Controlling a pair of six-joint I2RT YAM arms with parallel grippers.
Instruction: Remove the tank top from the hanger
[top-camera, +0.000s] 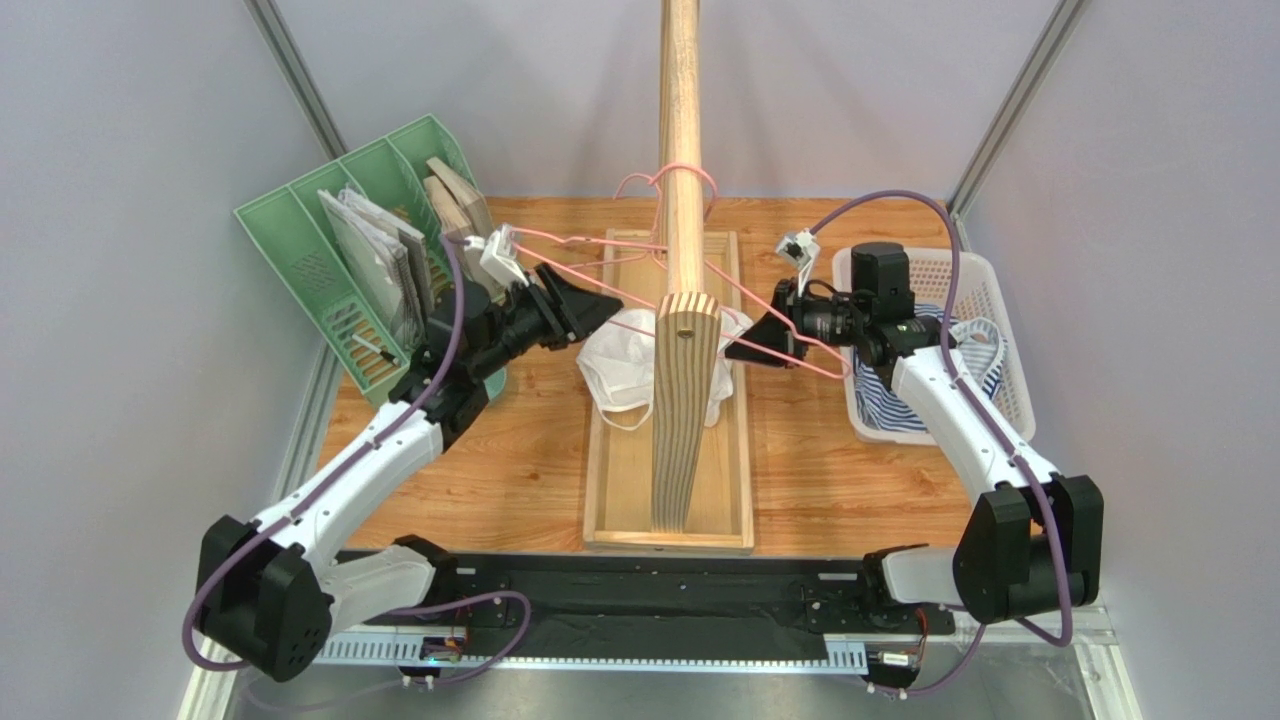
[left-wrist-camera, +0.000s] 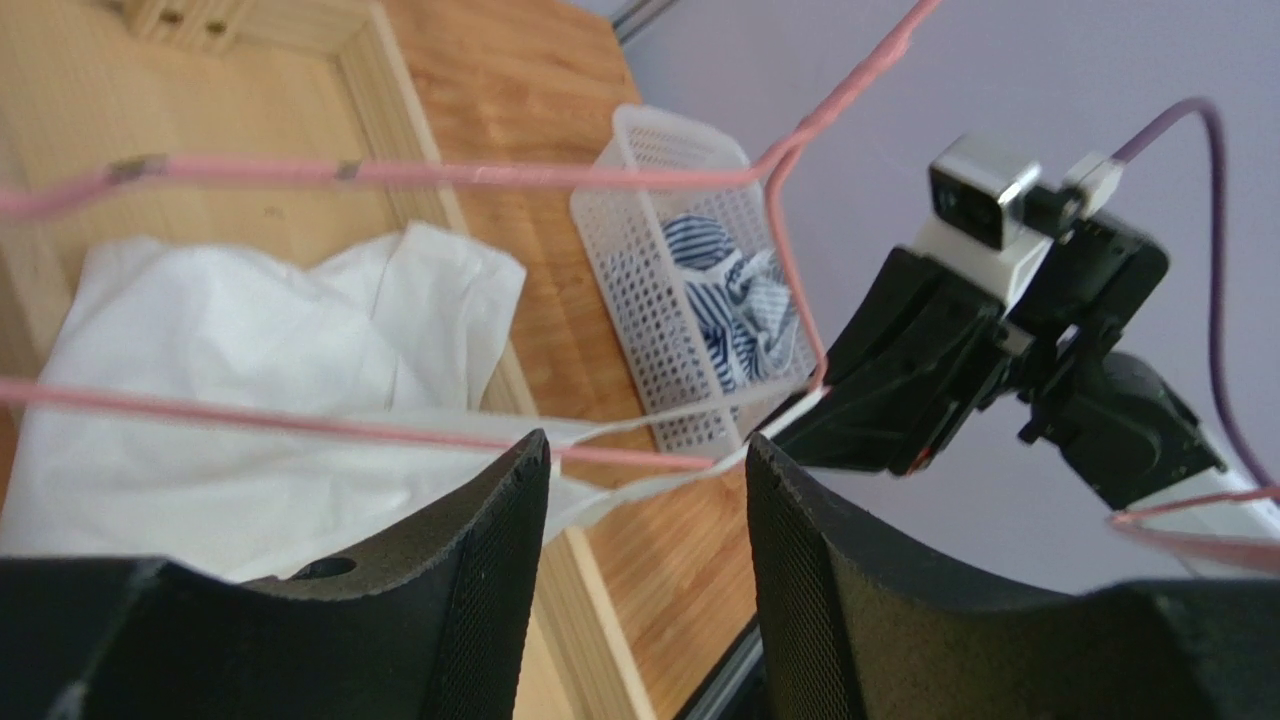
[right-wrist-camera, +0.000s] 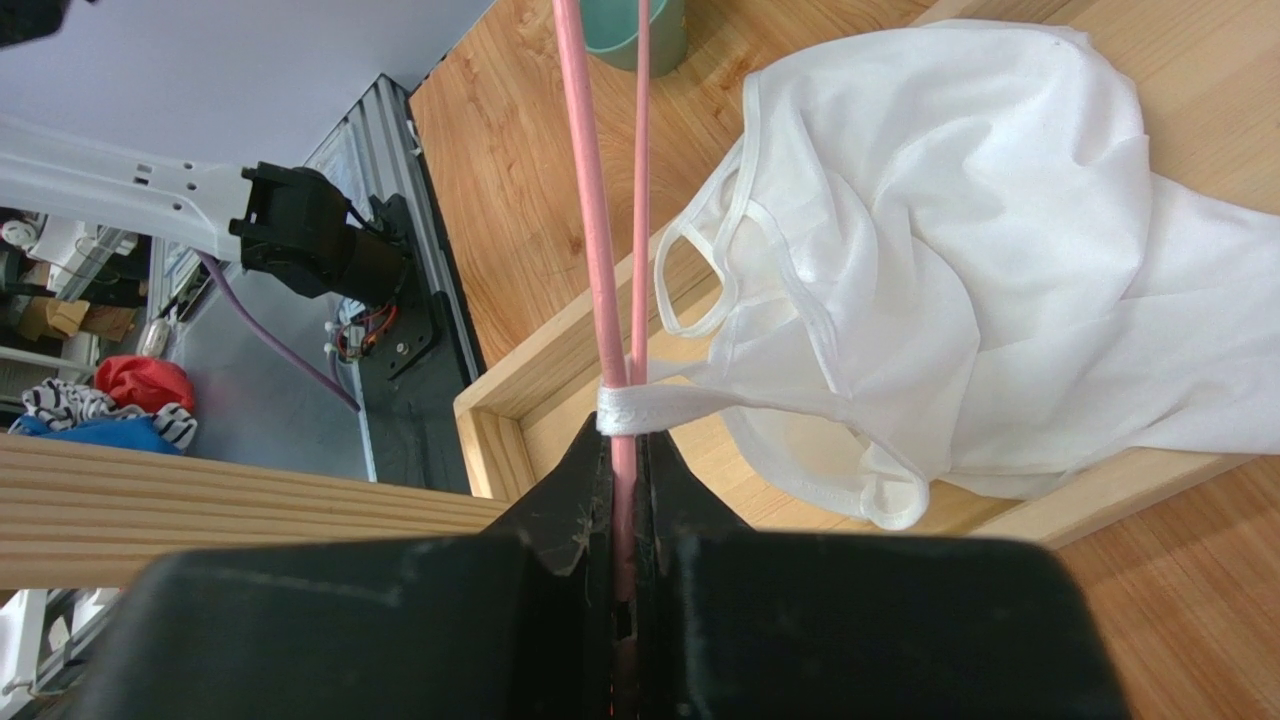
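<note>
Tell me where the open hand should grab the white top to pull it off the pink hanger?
Probably the thin strap, the only part still looped on the hanger, right beside the shut right gripper. The open left gripper could come from its own side, pinching across the stretched strap.

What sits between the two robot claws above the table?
Top view: the wooden rail, the pink hanger hooked over it, and the white tank top slumped beneath.

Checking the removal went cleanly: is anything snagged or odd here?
Yes. The white tank top lies crumpled in the wooden base, but one strap is looped round the pink hanger at the right fingers.
</note>
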